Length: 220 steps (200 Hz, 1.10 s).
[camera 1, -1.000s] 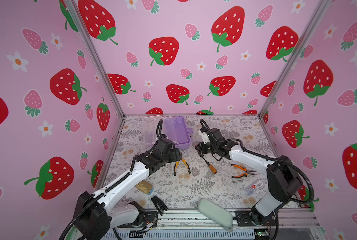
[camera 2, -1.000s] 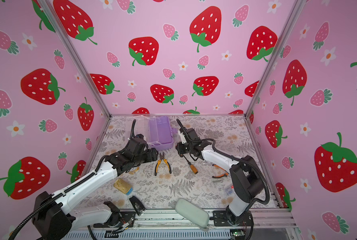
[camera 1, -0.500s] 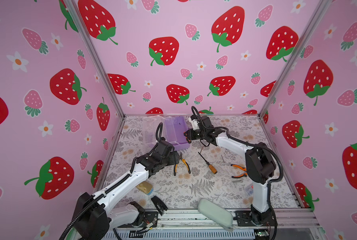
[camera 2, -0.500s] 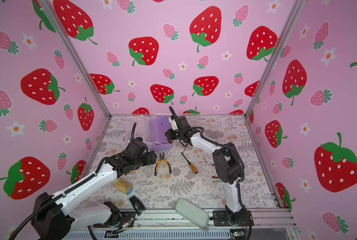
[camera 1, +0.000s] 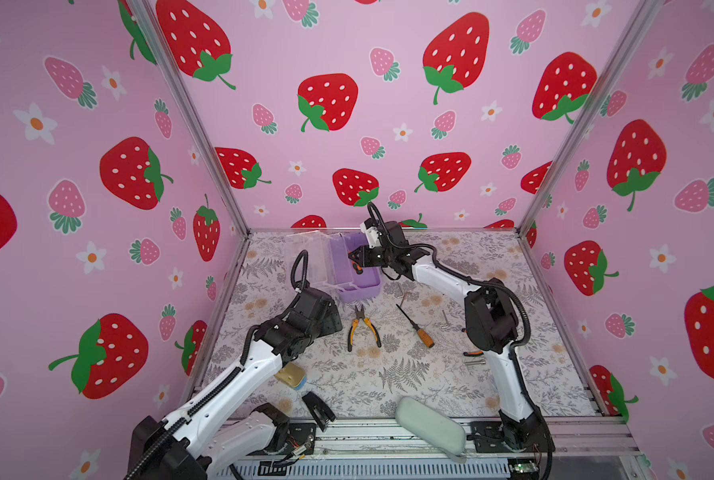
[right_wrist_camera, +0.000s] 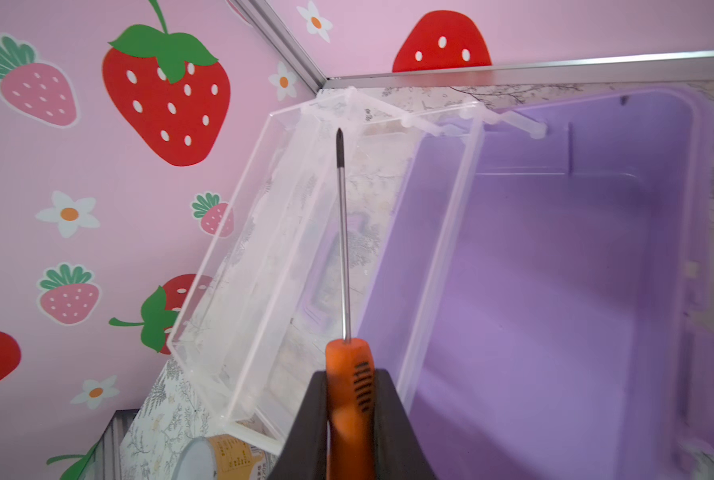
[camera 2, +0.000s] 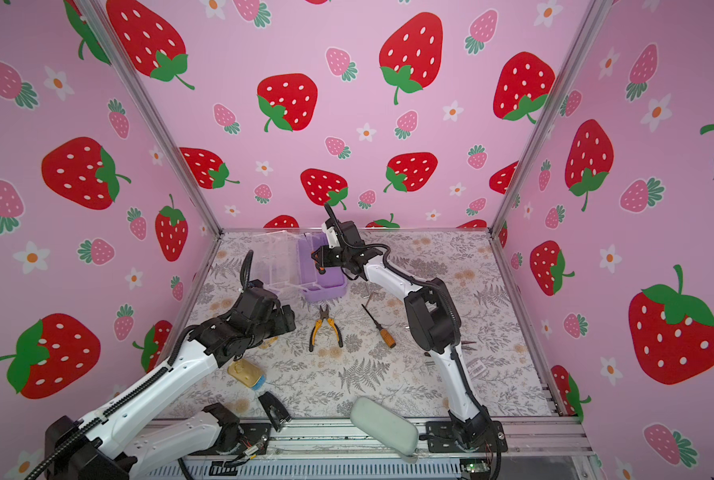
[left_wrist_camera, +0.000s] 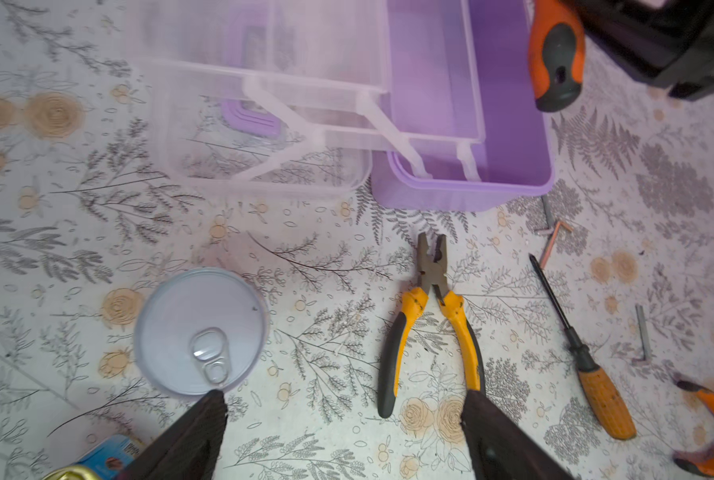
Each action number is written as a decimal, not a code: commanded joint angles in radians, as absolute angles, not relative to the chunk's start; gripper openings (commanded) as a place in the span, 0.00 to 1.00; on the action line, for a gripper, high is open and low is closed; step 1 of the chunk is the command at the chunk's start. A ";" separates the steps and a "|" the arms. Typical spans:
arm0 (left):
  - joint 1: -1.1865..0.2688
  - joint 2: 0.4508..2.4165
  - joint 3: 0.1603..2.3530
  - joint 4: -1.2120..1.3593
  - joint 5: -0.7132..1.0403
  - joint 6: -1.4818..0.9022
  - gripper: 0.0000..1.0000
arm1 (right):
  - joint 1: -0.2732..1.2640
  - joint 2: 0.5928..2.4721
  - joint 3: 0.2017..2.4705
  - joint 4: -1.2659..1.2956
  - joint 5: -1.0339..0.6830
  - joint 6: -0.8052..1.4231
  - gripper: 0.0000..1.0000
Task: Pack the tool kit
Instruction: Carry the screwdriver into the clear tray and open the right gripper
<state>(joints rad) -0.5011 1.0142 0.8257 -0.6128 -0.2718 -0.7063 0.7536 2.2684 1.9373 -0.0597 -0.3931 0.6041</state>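
Over tool kit (camera 1: 357, 286), right gripper (camera 1: 356, 262) pinching orange-and-black screwdriver (right_wrist_camera: 349, 361) by handle, holding it above open lilac base, shaft crossing clear lid and tray (right_wrist_camera: 272, 249) in right wrist view. Kit sitting open at far side of table (camera 1: 430, 382), left of middle. Nearer, left gripper (left_wrist_camera: 344, 403) hovering above table, jaws spread wide, gripping nothing. Lying loose on table near kit: pliers (left_wrist_camera: 430, 324), wooden-handled screwdriver (left_wrist_camera: 596, 386), hex keys (left_wrist_camera: 554, 237). Round tin (left_wrist_camera: 199, 328) standing near left fingertip.
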 commanded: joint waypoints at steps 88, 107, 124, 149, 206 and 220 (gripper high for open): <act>-0.350 0.916 0.758 -0.657 -0.247 -0.753 0.93 | 0.827 2.459 2.151 -0.043 -0.353 0.764 0.13; -0.349 0.929 0.760 -0.652 -0.228 -0.742 0.93 | 0.827 2.469 2.154 -0.026 -0.363 0.782 0.27; -0.348 0.945 0.762 -0.652 -0.217 -0.737 0.93 | 0.827 2.473 2.154 -0.017 -0.361 0.796 0.34; -0.345 0.960 0.758 -0.649 -0.200 -0.735 0.92 | 0.831 2.476 2.161 -0.008 -0.367 0.804 0.40; -0.363 1.029 0.750 -0.557 -0.097 -0.686 0.92 | 0.833 2.322 2.054 -0.041 -0.307 0.662 0.40; -0.391 1.071 0.754 -0.517 -0.070 -0.672 0.91 | 0.833 2.206 1.921 -0.030 -0.215 0.594 0.41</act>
<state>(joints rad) -0.3584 1.0214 0.7597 -0.5922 -0.1318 -0.7052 0.8276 2.4046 2.0544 -0.0292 -0.3367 0.7162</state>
